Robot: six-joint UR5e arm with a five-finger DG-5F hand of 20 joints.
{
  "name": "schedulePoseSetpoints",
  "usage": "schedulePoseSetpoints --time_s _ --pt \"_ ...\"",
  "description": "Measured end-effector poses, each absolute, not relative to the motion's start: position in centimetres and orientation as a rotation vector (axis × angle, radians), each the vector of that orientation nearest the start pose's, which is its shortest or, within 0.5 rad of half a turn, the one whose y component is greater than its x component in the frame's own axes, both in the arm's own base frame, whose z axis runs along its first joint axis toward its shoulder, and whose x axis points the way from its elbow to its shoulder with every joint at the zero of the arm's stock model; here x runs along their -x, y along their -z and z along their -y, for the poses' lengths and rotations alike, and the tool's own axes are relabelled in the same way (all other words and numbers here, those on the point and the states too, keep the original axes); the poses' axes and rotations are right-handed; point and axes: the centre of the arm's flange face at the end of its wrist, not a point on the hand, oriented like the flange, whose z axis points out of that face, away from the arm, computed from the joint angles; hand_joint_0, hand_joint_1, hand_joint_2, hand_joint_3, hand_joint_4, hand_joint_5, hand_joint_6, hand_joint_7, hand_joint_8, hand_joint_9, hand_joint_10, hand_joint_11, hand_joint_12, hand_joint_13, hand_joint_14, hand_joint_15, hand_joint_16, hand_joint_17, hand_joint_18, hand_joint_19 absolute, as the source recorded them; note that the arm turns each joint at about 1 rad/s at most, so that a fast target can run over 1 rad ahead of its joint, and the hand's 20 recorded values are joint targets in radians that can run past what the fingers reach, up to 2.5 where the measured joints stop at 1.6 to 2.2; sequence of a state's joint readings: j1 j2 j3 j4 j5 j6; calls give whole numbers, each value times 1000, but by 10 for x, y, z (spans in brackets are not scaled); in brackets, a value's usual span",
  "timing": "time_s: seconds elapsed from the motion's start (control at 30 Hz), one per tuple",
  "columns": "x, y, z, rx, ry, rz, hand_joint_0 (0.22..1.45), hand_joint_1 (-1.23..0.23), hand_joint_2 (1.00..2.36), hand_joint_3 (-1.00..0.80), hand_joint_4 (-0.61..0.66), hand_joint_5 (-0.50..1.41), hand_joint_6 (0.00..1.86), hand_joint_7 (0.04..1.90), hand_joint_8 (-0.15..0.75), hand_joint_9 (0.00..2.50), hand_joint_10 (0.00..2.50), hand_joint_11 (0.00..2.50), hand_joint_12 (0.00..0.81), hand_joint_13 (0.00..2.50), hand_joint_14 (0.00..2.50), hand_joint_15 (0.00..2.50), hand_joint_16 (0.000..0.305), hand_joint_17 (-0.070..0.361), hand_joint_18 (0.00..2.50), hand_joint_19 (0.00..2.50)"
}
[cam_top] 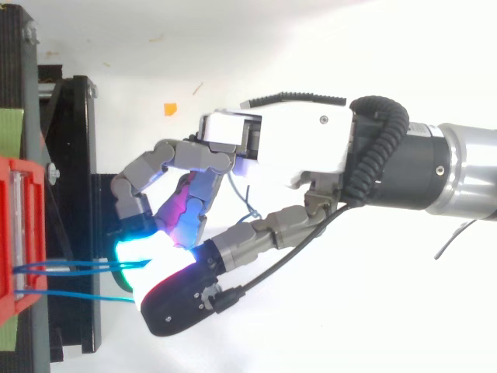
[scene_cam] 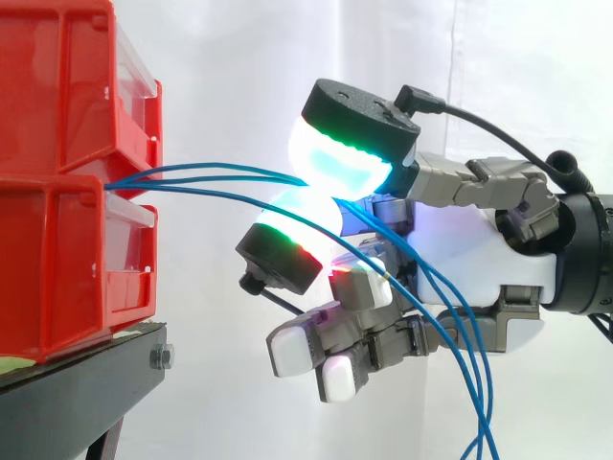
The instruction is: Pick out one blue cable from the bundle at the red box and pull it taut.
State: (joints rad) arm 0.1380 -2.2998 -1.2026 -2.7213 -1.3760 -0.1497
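Hand point(scene_cam: 471, 247) pinches blue cable point(scene_cam: 239, 170).

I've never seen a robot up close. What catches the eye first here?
The hand, reaching in from the right in the side view, has fat pads glowing white, cyan and green. Two of them appear to pinch thin blue cables that run left to the stacked red bins, and more blue cable hangs loose below the hand.
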Motion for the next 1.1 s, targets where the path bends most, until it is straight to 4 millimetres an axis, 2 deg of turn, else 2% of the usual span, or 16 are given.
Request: schedulePoseSetpoints --time_s 0.1,0.2,0.23,0.27,0.57,0.67,0.73,0.8,0.87,1.0,1.1 --pt "-767 -247 48 -1096 -1087 -1189 616 -891 1019 -223 108 -101 878 1234 241 1220 26 625 317 896 14 328 47 106 789 581" --pt "-767 -247 48 -1098 -1085 -1192 665 -908 1007 -414 101 -105 877 1216 226 1198 26 605 309 880 16 324 46 104 773 564" --pt "-767 -247 48 -1098 -1084 -1193 651 -926 1000 -500 107 -105 876 1208 223 1204 26 612 306 881 14 322 47 105 773 564" --pt "-767 -247 48 -1099 -1083 -1193 627 -917 1000 -500 109 -105 877 1197 224 1205 25 608 304 883 14 322 47 105 775 565" --pt "-767 -246 48 -1097 -1080 -1197 437 -742 1000 -500 142 -95 871 1105 261 1258 20 570 354 938 12 303 56 125 864 538" --pt "-767 -247 48 -1096 -1079 -1197 439 -633 1000 -500 137 -90 863 1109 271 1290 22 583 354 948 12 299 56 125 869 546" --pt "-767 -247 47 -1094 -1080 -1196 488 -503 1000 -500 116 -86 852 1135 259 1308 21 582 335 941 14 306 52 117 853 572" --pt "-767 -248 47 -1094 -1080 -1195 551 -443 1000 -500 96 -84 847 1165 242 1304 23 599 318 935 14 327 48 107 823 596" --pt "-768 -248 48 -1093 -1080 -1195 592 -487 1000 -500 93 -80 846 1170 244 1320 23 609 313 931 14 323 46 103 804 618" --pt "-768 -249 48 -1093 -1080 -1194 581 -655 1020 -253 103 -74 842 1230 265 1343 25 618 322 944 14 344 47 106 806 616" --pt "-768 -249 48 -1093 -1080 -1194 575 -720 1021 -184 105 -79 850 1261 269 1312 23 615 323 943 14 346 48 107 805 615"
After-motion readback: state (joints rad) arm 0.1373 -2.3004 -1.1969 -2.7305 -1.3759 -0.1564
